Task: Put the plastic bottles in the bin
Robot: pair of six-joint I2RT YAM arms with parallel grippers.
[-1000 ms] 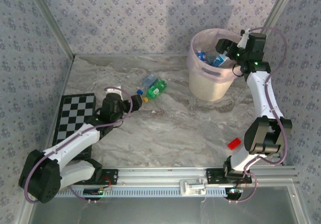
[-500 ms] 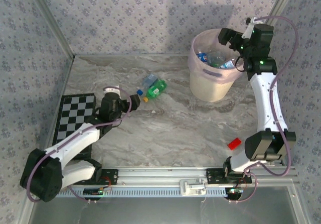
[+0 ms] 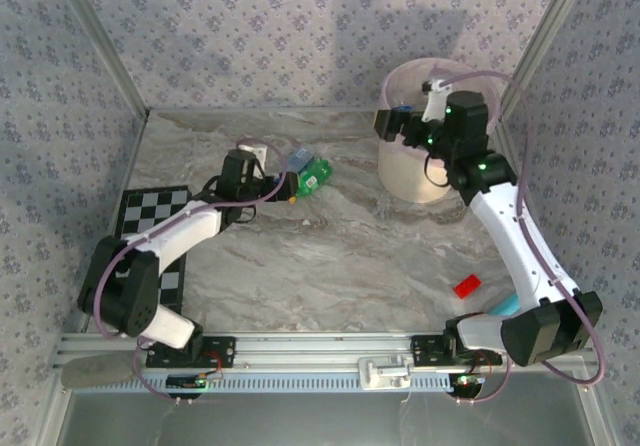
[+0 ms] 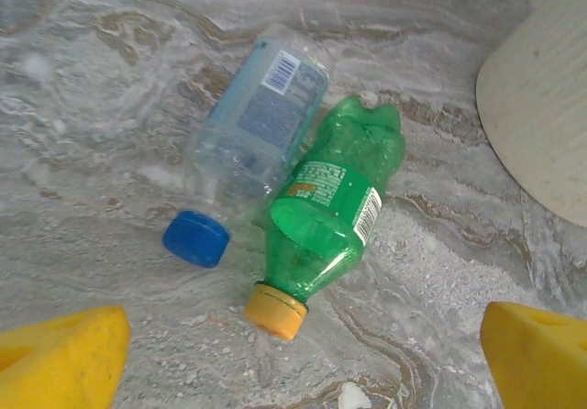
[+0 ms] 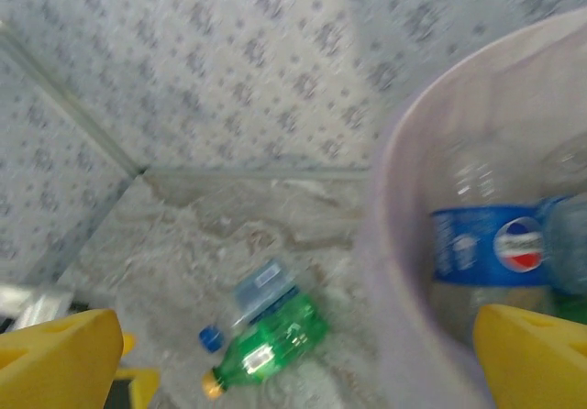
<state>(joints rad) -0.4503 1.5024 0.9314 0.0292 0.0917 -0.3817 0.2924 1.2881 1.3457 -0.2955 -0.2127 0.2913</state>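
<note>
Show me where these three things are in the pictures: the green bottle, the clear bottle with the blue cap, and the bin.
green bottle [image 4: 332, 200], left wrist view, on its label.
clear bottle [image 4: 257, 123], left wrist view, on its label.
bin [image 3: 410, 178], top external view, on its outer wall.

glossy clear plastic bottle [image 4: 252, 125], shiny green plastic bottle [image 4: 335, 212], translucent matt pink bin [image 5: 394, 271], marbled matt tabletop [image 4: 110, 79]
</note>
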